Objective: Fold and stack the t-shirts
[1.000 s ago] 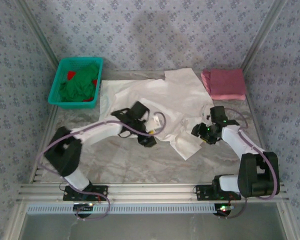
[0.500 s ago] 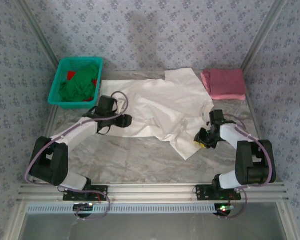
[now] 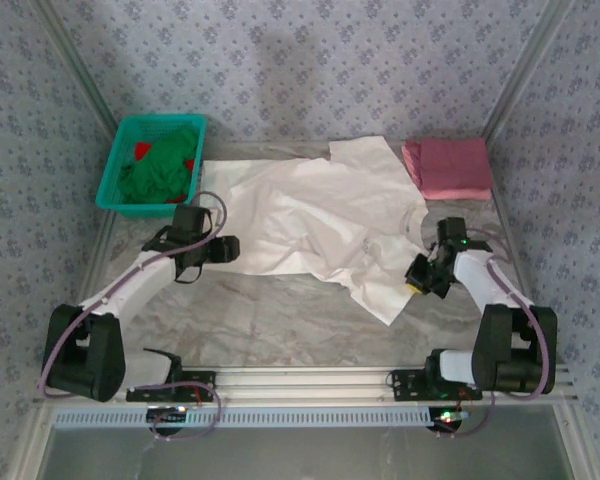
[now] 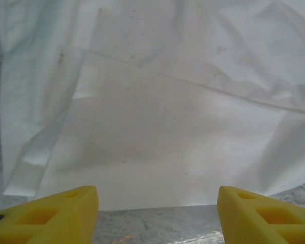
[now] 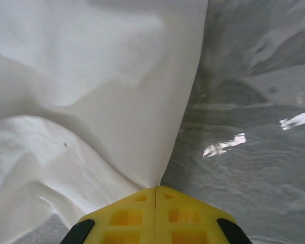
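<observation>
1. Top external view: the cream-white soft cloth t-shirt (image 3: 310,215) lies spread but rumpled across the middle of the grey marbled table (image 3: 280,320), not yet folded. The dusty pink cloth t-shirt (image 3: 447,167), folded to a neat square, sits at the far right corner, just beside the white shirt's far edge. A teal plastic mesh basket (image 3: 113,172) holding green cloth stands far left.
2. Right gripper (image 5: 156,190): yellow pads are pressed together, with the white shirt's side edge running in between them. It has the cloth pinched low, close to the table.
3. Left gripper (image 4: 155,218): jaws stand apart with nothing between them. It is over bare table, with the shirt's straight edge just ahead.
4. Handling, my judgement: thin, light, limp cloth. It will sag and trail when lifted, and creases hold only once laid flat. The table looks glossy, so a one-sided tug likely slides and bunches it.
5. Where to grip: along an edge or at a corner, pinching both layers. The left should take the edge before it, so both sides lift evenly.
</observation>
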{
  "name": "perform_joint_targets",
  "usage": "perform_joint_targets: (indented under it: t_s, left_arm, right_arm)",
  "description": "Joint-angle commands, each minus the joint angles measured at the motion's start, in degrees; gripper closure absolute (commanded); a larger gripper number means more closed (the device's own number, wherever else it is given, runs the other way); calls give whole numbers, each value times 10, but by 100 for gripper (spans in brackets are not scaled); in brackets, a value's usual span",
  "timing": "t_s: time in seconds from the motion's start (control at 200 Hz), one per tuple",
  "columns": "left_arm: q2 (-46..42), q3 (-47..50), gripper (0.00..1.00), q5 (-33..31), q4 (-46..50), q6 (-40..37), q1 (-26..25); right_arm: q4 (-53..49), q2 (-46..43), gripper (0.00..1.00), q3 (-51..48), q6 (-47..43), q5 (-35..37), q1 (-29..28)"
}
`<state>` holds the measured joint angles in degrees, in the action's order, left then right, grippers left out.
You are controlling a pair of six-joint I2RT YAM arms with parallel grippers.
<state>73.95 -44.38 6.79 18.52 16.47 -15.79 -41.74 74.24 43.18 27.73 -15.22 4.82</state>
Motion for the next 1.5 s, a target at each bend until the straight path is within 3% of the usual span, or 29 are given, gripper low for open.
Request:
perform_joint_targets:
  t_s: [0.0,0.12,0.27,0.31,0.445,0.57,0.64,0.754,0.794,0.864,0.959,1.019,1.139,1.284,1.404,1.499]
  left_arm:
    - [3,8,37,-15,31,18,13]
    - [10,10,37,-17,40,24,31]
    - [7,14,37,-31,45,24,40]
    - [8,14,37,-31,47,22,40]
    - [12,14,37,-29,52,17,40]
    - [13,12,36,-26,53,15,40]
    - [15,10,36,-13,51,14,40]
    - [31,-8,33,41,56,-6,31]
    - [40,-17,30,44,69,-16,18]
    - [54,-32,27,48,95,-19,-4]
    - [63,-26,27,50,106,14,-13]
    - [61,-12,23,35,105,37,-13]
    - [70,6,19,16,99,79,3]
    - [94,14,18,50,37,99,38]
    - [137,-18,18,40,32,90,42]
    - [170,-31,23,43,11,84,43]
  right_arm:
    - [-59,-19,100,45,-40,52,42]
    - [-80,9,100,74,-55,79,77]
    - [-76,44,100,87,-71,78,80]
    - [-69,45,93,87,-74,81,81]
    - [-80,45,85,91,-78,103,77]
    - [-82,39,86,95,-71,109,73]
    - [-84,37,99,100,-66,103,69]
    - [-76,34,100,106,-63,69,64]
    - [-66,29,93,103,-61,52,53]
    - [-48,17,72,97,-64,35,7]
    - [-33,-2,65,91,-60,70,-94]
    - [-8,-16,56,70,-38,85,-153]
    - [14,-15,44,41,-9,119,-223]
    - [47,32,42,4,21,99,-231]
    - [61,55,41,-14,42,119,-244]
    - [71,72,42,-27,57,129,-246]
